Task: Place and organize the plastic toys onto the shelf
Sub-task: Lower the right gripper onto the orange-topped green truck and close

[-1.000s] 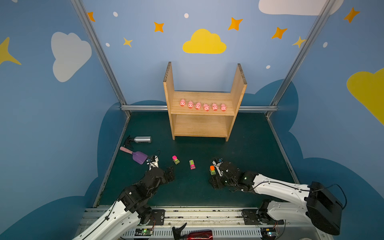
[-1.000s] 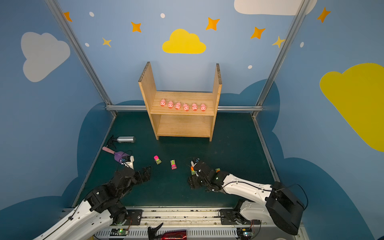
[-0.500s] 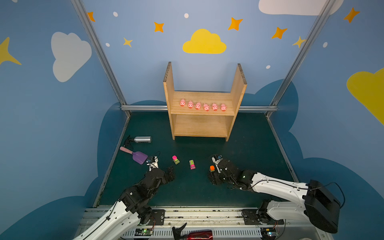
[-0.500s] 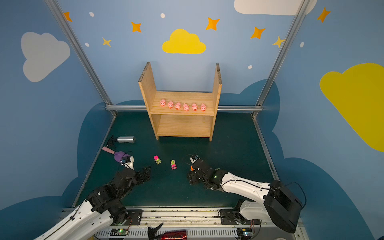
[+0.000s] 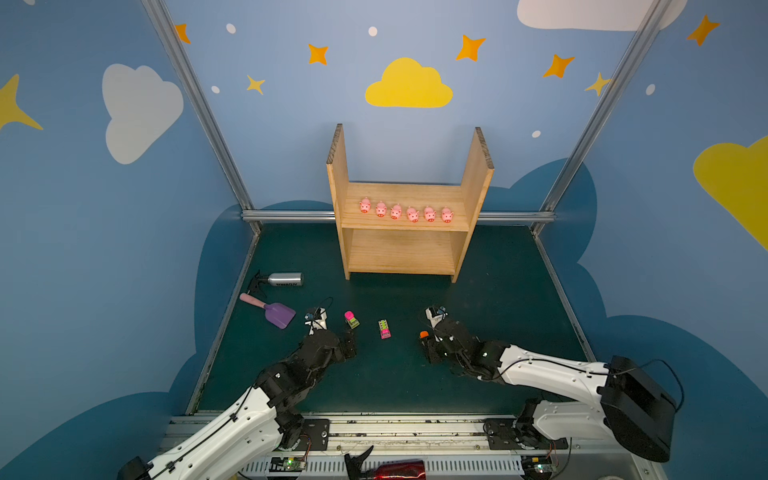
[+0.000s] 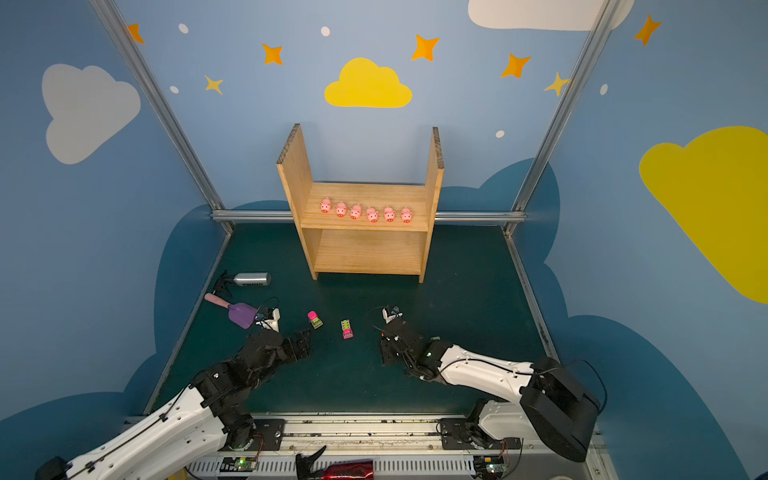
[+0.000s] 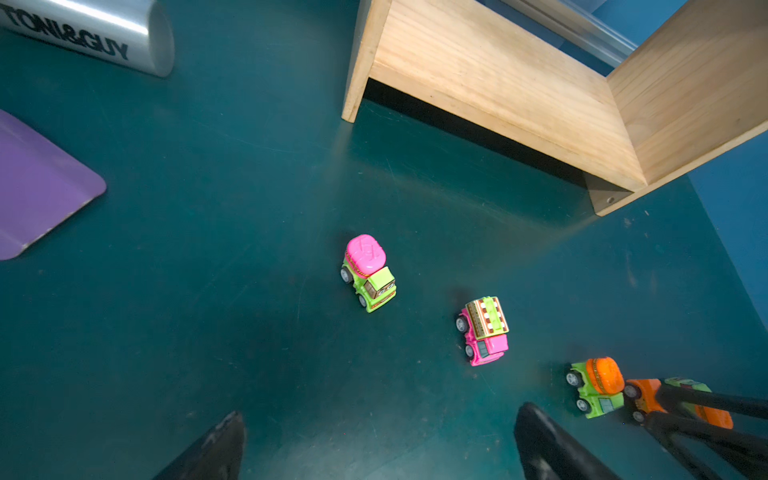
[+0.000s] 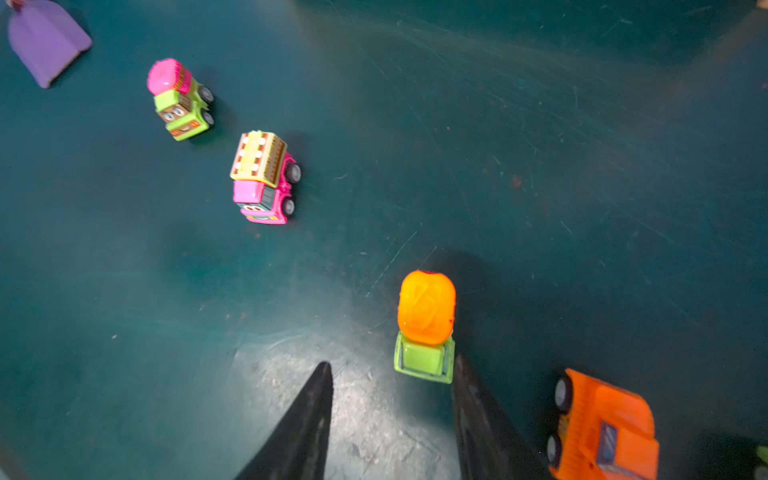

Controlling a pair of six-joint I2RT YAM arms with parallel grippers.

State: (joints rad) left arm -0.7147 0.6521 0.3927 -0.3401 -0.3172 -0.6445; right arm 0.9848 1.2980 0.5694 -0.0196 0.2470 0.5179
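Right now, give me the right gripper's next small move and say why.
Probably edge the right gripper forward a touch before closing: only the green cab of the orange-drum mixer truck sits between its fingertips, close to one finger, with bare table beside the other.

Shelf [image 5: 401, 251] bare grained wood; bottle [image 5: 286, 279] brushed metal (glossy).
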